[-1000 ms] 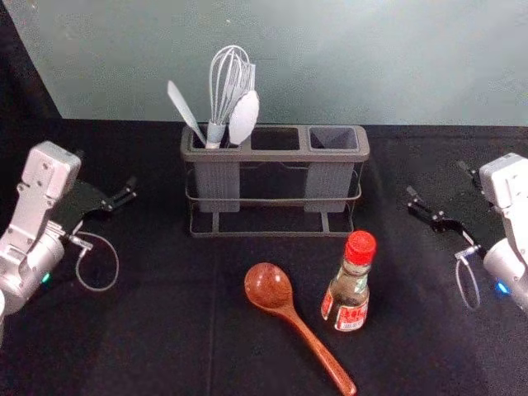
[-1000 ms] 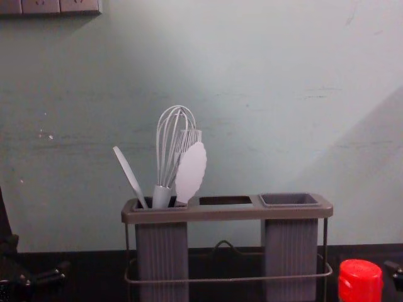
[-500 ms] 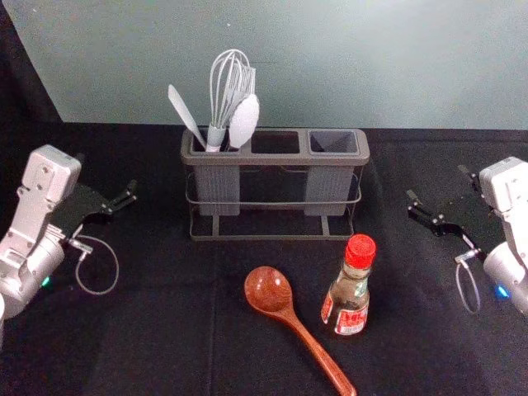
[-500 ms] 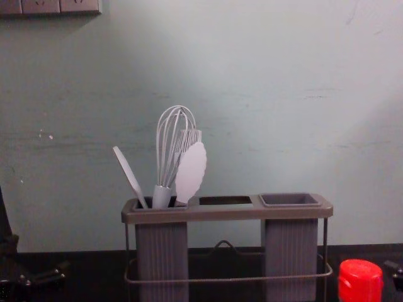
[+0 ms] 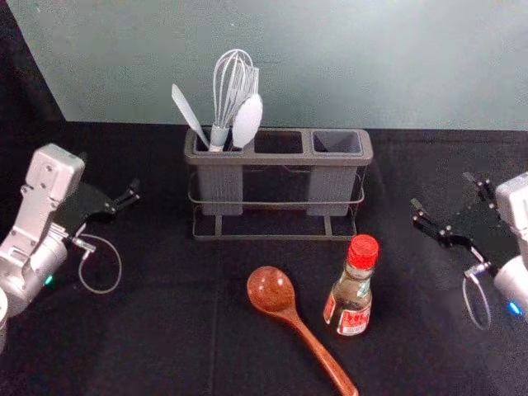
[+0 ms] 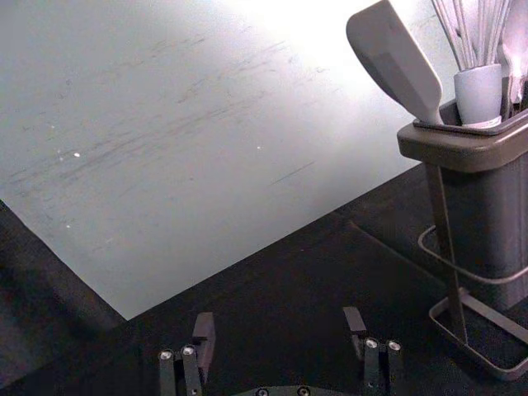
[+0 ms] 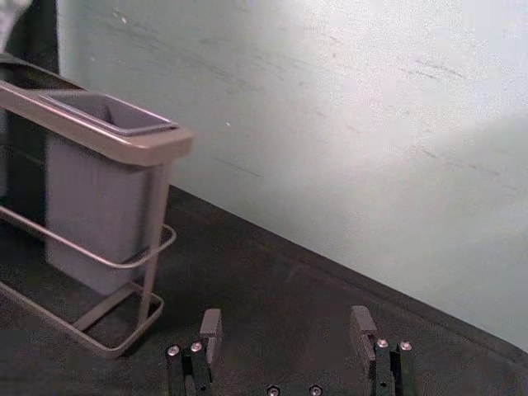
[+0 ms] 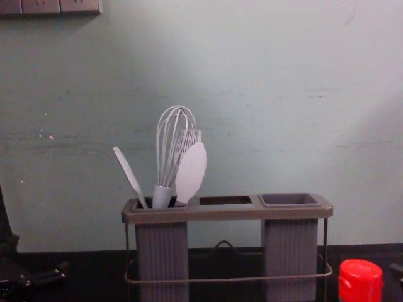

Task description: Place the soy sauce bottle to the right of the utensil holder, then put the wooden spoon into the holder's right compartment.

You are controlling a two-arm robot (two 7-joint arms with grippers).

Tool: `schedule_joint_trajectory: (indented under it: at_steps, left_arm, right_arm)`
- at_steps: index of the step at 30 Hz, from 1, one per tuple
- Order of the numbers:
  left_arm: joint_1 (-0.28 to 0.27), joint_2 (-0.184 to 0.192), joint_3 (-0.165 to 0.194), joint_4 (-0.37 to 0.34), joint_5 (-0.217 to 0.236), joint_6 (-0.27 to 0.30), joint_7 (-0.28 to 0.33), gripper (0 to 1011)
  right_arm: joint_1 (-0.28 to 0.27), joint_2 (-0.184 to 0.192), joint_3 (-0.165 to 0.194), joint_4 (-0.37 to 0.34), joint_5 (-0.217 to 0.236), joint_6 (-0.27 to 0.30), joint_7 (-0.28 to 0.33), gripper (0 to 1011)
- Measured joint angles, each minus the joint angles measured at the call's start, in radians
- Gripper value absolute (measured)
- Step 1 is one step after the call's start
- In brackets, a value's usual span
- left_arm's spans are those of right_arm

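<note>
Soy sauce bottle (image 5: 353, 290): before utensil holder (image 5: 279, 159); sideways bump could topple it.
Right hand (image 7: 285, 320): fingers apart, right of utensil holder.
Left hand (image 6: 279, 323): likewise, left of utensil holder.

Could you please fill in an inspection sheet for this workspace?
Surface: creased black cloth.
Holder: grey-brown framed utensil holder upright; its right compartment empty.
Bottle: red-capped, labelled soy sauce bottle upright, in front of the holder's right part.
Spoon: reddish-brown wooden spoon lying left of the bottle, handle toward the robot.
Clutter: pale grey whisk and other pale utensils in the holder's left compartment.
Grippers: left gripper and right gripper open, at their own sides, holding nothing.
Cables: thin pale loop at the left arm, another at the right.
Surroundings: grey-green wall behind.
</note>
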Motion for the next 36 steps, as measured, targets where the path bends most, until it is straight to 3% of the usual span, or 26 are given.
schedule_joint_trajectory:
  at_steps: [9,15,18,27,28,36]
  left_arm:
    - [0.000,0.000,0.000,0.000,0.000,0.000,0.000,1011]
    - [0.000,0.000,0.000,0.000,0.000,0.000,0.000,1011]
    - [0.000,0.000,0.000,0.000,0.000,0.000,0.000,1011]
    - [0.000,0.000,0.000,0.000,0.000,0.000,0.000,1011]
    - [0.000,0.000,0.000,0.000,0.000,0.000,0.000,1011]
    - [0.000,0.000,0.000,0.000,0.000,0.000,0.000,1011]
  right_arm:
    - [-0.100,0.045,0.051,-0.094,0.033,-0.017,0.032,1002]
    - [-0.208,0.084,0.100,-0.187,0.071,-0.053,0.057,1000]
    - [-0.258,0.095,0.121,-0.221,0.098,-0.079,0.078,1000]
    - [-0.369,0.112,0.167,-0.289,0.124,-0.125,0.098,1002]
    - [-0.440,0.142,0.197,-0.354,0.145,-0.131,0.140,1002]
    - [-0.464,0.147,0.170,-0.421,0.171,-0.097,0.210,1002]
